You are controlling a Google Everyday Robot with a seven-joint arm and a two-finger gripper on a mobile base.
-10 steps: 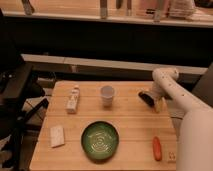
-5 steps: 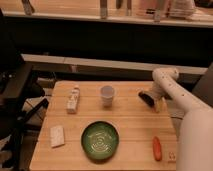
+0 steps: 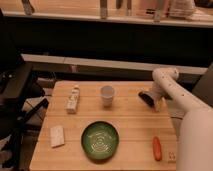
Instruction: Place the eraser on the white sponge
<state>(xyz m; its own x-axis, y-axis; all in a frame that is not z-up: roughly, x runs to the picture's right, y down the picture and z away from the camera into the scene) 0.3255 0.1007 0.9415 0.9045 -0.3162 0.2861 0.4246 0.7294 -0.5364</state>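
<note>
A pale bottle is lying at the back left of the wooden table (image 3: 130, 125). The white sponge (image 3: 57, 135) is a thin off-white pad lying flat at the front left, in front of the bottle and apart from it. My gripper (image 3: 146, 98) is dark and sits low over the back right of the table, at the end of the white arm (image 3: 172, 90). It is far from both the bottle and the sponge, and nothing shows in it.
A white paper cup (image 3: 107, 95) stands at the back middle. A green bowl (image 3: 100, 140) sits at the front middle. An orange carrot (image 3: 157, 148) lies at the front right, with a small pale item (image 3: 171, 156) beside it. A dark chair (image 3: 15, 95) stands left of the table.
</note>
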